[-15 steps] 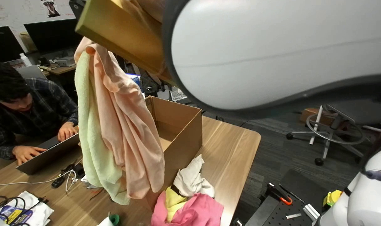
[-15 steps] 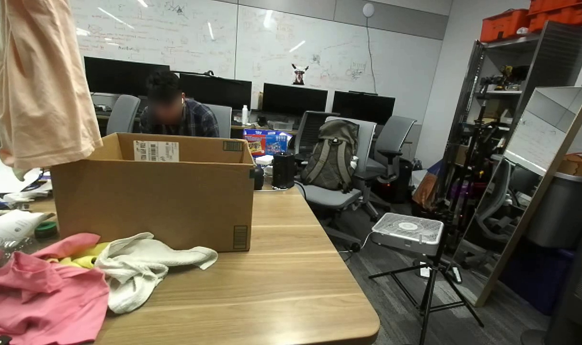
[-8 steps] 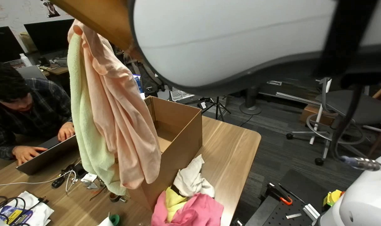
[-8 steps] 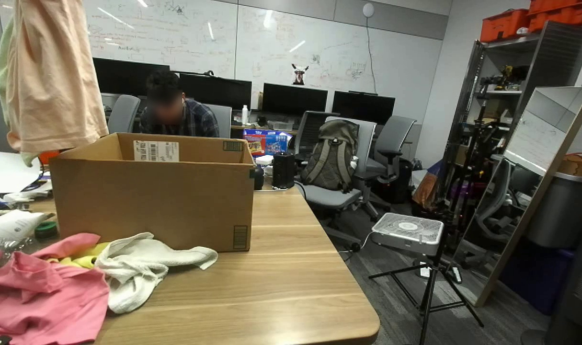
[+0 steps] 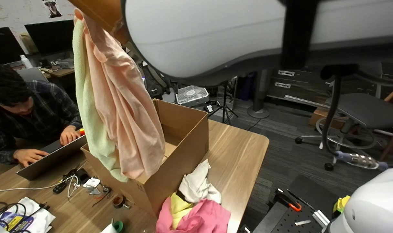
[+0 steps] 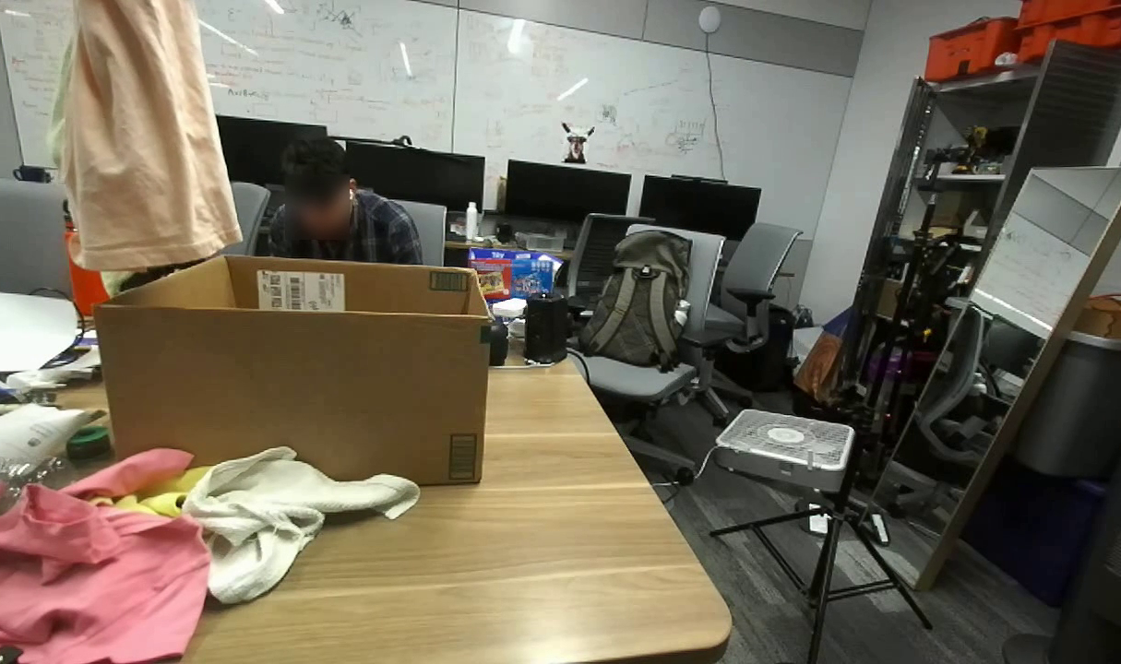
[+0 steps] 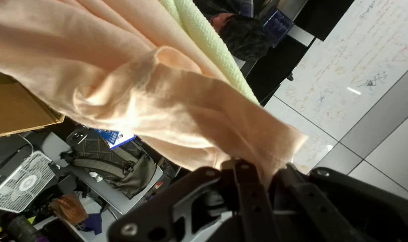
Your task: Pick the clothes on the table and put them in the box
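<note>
My gripper is shut on the peach cloth in the wrist view; the exterior views do not show its fingers. The peach cloth hangs down in both exterior views. A light green cloth hangs with it and also shows in the wrist view. The cardboard box is open at the top; the cloth's lower end hangs near its left end, above rim height in an exterior view. A pink cloth, a yellow cloth and a white cloth lie beside the box.
A person sits behind the table at a laptop. Cables, a tape roll and small tools lie left of the box. The table edge is to the right. A fan stands off the table.
The arm has lifted the peach and green cloths higher. In an exterior view they have shifted right, toward the box. The box and the cloths on the table have not moved.
</note>
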Controlling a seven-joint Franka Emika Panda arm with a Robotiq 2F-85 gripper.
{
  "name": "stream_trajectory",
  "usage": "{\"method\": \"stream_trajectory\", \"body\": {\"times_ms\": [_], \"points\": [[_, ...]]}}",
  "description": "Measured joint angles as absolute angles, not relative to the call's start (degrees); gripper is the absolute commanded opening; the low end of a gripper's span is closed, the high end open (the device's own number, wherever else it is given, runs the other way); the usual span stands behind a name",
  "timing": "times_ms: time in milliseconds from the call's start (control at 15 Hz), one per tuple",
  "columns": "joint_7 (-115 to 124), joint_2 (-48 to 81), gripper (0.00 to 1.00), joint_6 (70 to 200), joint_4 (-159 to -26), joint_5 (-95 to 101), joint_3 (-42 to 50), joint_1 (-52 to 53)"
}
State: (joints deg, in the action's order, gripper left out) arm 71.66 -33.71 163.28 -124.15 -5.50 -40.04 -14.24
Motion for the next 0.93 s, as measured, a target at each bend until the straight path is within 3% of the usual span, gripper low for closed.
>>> {"method": "stream_trajectory", "body": {"times_ms": [933], "points": [[84.01, -33.13, 0.02, 164.27, -120.65, -3.44, -40.40, -17.49]]}}
